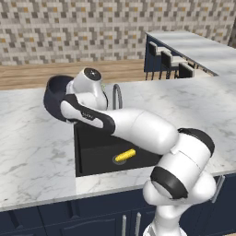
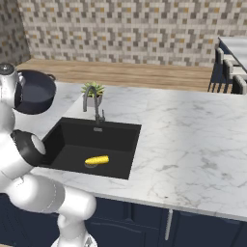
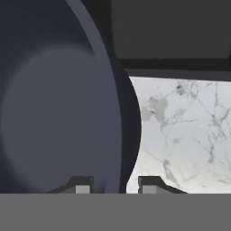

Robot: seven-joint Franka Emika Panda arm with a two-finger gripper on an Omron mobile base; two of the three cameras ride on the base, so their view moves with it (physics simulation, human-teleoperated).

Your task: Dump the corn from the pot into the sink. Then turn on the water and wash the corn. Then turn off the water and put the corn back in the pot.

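Observation:
The dark navy pot hangs tilted over the marble counter just left of the sink, its empty inside turned toward the basin. In the hand view the pot's wall runs down between the finger tips of my gripper, which is shut on the rim. The yellow corn lies on its side at the bottom of the black sink, next to the round drain; from the right base it is a short yellow cob.
A curved metal faucet stands at the sink's back edge, with a small potted plant behind it. White marble counter stretches to the right. Dark stools stand along an island at the far right.

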